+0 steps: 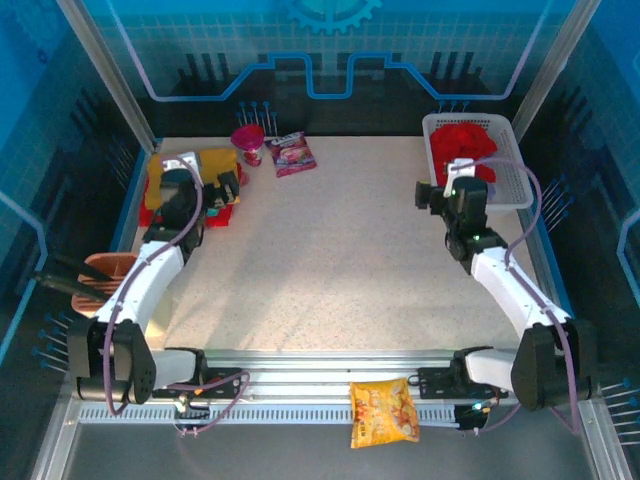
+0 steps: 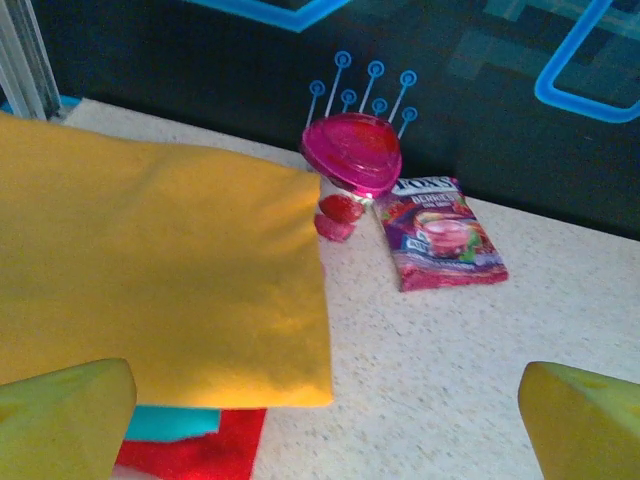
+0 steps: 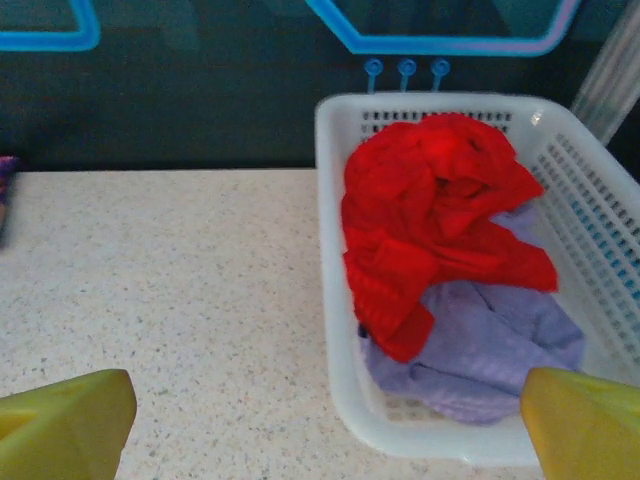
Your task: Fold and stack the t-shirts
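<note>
Spanning the whole scene is a pale speckled desk (image 1: 330, 250), with two robot arms bolted at its near edge. At the far right corner sits a white lattice basket (image 1: 515, 180), its long side running away from the arms. Inside it a crumpled red t-shirt (image 3: 430, 210) lies heaped on top of a pale lilac t-shirt (image 3: 490, 340), neither yet folded. At the far left corner is a flat stack: a folded mustard yellow t-shirt (image 2: 150, 270) on top, a teal t-shirt (image 2: 170, 422) showing under its near edge, and a folded red t-shirt (image 2: 200, 450) at the bottom. The right hand (image 3: 325, 425) hovers above the desk just short of the basket's near left corner, released and holding nothing; the basket lies ahead of it and off to its right. The left hand (image 2: 322, 425) hovers by the near right corner of the stack, also released and empty. The right arm is much the nearer to the basket, so the next pick likely falls to it, reaching forward and rightward over the rim for the red heap, which has no clear long axis. Smaller things: a pink lidded cup (image 2: 352, 155) and a berry snack packet (image 2: 445, 235) just beyond the stack, and an orange snack bag (image 1: 383, 412) at the near edge.
</note>
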Controlling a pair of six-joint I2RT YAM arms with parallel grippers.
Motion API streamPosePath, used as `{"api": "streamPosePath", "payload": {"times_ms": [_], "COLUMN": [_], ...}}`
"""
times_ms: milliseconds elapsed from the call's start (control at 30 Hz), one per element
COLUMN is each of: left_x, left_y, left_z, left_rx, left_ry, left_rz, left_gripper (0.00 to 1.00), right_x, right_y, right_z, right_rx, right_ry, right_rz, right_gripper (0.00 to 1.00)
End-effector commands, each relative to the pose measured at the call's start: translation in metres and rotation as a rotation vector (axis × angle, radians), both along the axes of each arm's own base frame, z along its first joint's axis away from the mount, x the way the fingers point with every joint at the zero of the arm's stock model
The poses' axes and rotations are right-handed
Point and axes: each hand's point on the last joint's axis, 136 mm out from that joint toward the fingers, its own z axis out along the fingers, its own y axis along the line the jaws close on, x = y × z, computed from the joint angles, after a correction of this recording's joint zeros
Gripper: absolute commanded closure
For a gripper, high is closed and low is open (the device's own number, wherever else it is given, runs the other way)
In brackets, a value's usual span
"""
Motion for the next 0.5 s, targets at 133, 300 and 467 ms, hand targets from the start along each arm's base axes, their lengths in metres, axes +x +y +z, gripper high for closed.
{"api": "streamPosePath", "payload": {"times_ms": [133,300,467], "left_x": [-0.048,-0.06,-0.071], "left_y": [-0.038,-0.055,-0.064], "left_z": [-0.009,0.008,0.005], "left_rx": [-0.203,-0.217,-0.215], "left_ry": [0.26,0.256,0.268], "left_rz": [-0.09,-0.188,-0.242], "left_gripper": [0.01,0.01,0.01], "right_x": [0.004,0.038,0.073], "right_y": [-0.039,-0.051,-0.056], "right_z": [-0.007,-0.015,-0.033], "right_rx": [0.139,0.249,0.276], "right_ry": [0.344,0.434,0.461], "right_rz": [-0.166,-0.188,-0.213], "right_gripper": [0.0,0.07,0.01]}}
